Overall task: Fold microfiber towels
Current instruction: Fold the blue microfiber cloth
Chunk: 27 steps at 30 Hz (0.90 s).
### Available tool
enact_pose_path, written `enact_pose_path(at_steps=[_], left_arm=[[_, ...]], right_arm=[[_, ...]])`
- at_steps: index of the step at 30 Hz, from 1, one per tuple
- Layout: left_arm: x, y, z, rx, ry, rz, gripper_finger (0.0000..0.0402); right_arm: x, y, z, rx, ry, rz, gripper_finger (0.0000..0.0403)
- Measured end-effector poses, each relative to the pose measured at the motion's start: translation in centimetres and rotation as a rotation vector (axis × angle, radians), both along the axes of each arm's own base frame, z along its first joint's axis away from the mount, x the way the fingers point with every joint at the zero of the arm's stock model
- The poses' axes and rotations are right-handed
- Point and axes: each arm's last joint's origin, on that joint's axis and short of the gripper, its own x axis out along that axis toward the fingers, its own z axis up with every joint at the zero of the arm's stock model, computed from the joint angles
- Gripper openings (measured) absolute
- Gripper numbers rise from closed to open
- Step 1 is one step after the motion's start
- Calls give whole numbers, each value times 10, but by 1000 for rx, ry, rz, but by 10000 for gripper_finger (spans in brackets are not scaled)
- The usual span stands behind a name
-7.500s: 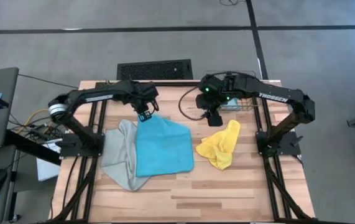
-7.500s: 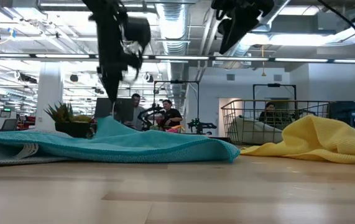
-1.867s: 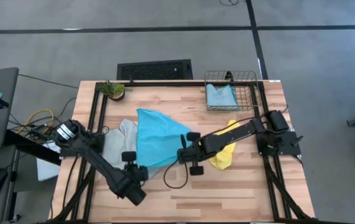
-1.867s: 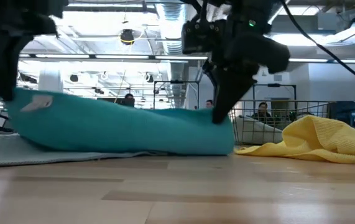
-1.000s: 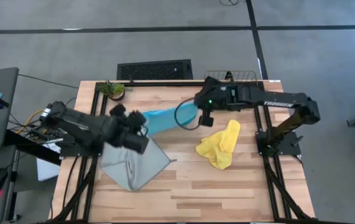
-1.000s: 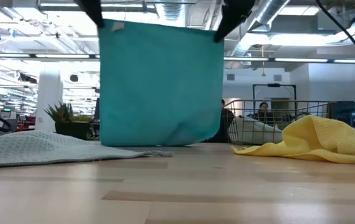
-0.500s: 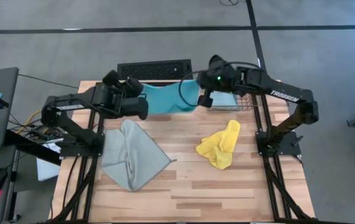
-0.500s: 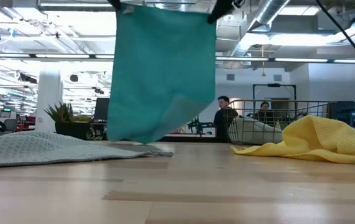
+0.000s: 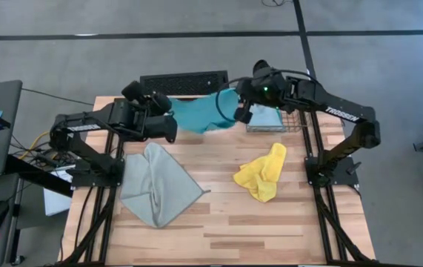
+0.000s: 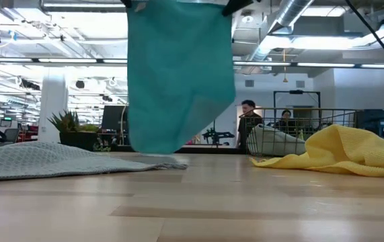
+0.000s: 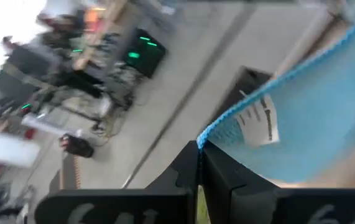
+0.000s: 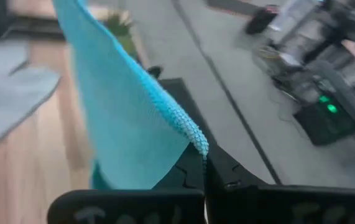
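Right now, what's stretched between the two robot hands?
The cyan-blue towel, pinched by the left gripper and right gripper, hanging above the table; clearest in the high view.

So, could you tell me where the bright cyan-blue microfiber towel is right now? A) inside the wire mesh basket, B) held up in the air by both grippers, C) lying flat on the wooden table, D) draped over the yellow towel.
B: the cyan-blue towel hangs clear of the wooden table, pinched at its top corners by the left gripper and the right gripper.
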Motion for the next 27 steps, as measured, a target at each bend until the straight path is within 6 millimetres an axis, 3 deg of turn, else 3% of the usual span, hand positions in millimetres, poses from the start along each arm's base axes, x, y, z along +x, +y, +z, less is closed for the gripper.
enact_pose_path(at_steps=[4,7,10,14,16,18,22,25,27], left_arm=[[5,-1,0,-71,72,-113,0],[5,1,1,9,39,-47,0],[5,2,6,-78,31,-124,0],[3,8,9,11,-20,-25,0],[3,9,13,-98,-57,-94,0],[5,6,13,-117,-25,-155,0],[1,21,12,-19,32,-41,0],[-7,29,15,-105,-27,-34,0],[-4,26,13,-189,-47,-82,0]], right_arm=[[-1,6,-2,-19,73,152,7],[-1,1,1,-22,16,37,7],[-2,3,-5,26,76,156,6],[-2,-8,-3,39,22,36,6],[-2,-7,-6,104,35,111,6],[-1,-5,-10,81,78,152,6],[-5,-18,-2,14,37,64,5],[-5,-23,-5,82,19,68,5],[-5,-15,-5,104,24,108,5]])
